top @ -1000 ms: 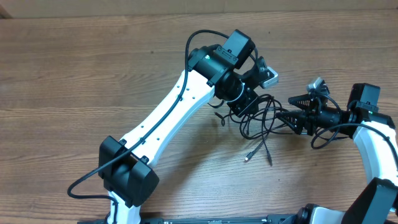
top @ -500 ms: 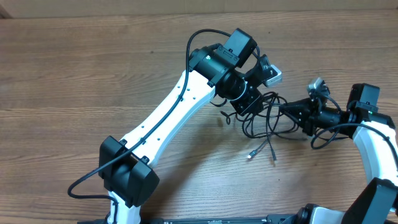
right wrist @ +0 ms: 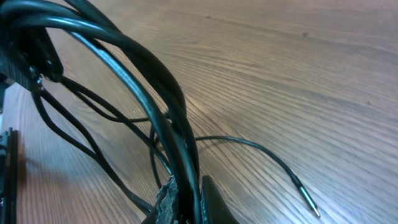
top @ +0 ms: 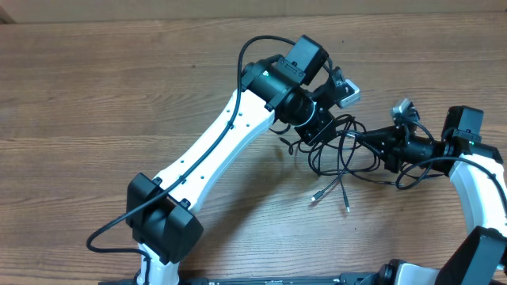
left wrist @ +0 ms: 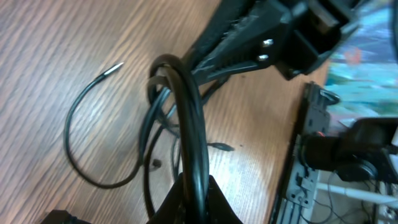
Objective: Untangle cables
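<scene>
The left tool is clenched on a bundle of the cables. The right tool is clamped on the same tangle from the opposite side. The black wires stretch between the two and hang in loose loops above the wooden desk, right of centre, with thin plug ends dangling free.

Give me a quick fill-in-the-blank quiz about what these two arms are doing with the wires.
1. The left end effector and the right end effector are each ____ on the cables.
2. The cables are coloured ____.
3. The table is made of ____.
Missing words: shut; black; wood.
</scene>
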{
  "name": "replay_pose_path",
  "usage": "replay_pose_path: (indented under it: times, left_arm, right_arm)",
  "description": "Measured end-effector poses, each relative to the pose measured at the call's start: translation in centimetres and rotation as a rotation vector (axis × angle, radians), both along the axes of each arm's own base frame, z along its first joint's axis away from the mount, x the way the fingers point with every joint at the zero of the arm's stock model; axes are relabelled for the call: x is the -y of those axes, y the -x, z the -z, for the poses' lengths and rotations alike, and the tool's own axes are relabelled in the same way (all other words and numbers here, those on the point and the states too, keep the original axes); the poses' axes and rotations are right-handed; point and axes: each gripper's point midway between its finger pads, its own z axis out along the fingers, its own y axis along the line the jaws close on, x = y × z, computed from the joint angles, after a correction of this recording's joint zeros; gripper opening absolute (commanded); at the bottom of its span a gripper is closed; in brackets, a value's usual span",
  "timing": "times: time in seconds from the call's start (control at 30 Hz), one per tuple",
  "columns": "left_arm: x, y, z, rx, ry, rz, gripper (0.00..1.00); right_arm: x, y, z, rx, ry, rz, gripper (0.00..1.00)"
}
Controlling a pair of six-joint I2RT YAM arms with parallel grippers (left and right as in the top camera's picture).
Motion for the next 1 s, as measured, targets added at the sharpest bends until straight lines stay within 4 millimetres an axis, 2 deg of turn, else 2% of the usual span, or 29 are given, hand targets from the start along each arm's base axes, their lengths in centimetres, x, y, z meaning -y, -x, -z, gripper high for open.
replay_pose_path:
  times: [0.33, 0.5, 0.73, 1.0]
  left_arm:
    - [-0.5, -1.4, 1.0, 0.026, -0.100, -0.145, 0.04]
    - [-0.9, -2.1, 1.7, 0.030, -0.141, -0.211, 0.04]
    - [-1.5, -2.8, 2.2, 0.034, -0.193, -0.309, 0.04]
    - [-2.5, -3.2, 2.7, 0.024, -0.257, -0.431, 0.04]
  right_arm:
    - [1.6, -2.2, 1.4, -0.153, 0.054, 0.191, 0.04]
    - [2.9, -2.6, 2.5, -0.264, 0.082, 0.321, 0.04]
    - [6.2, -3.1, 4.6, -0.406, 0.166, 0.565, 0.04]
    - [7.2, -3.0, 5.2, -0.494, 0.157, 0.697, 0.04]
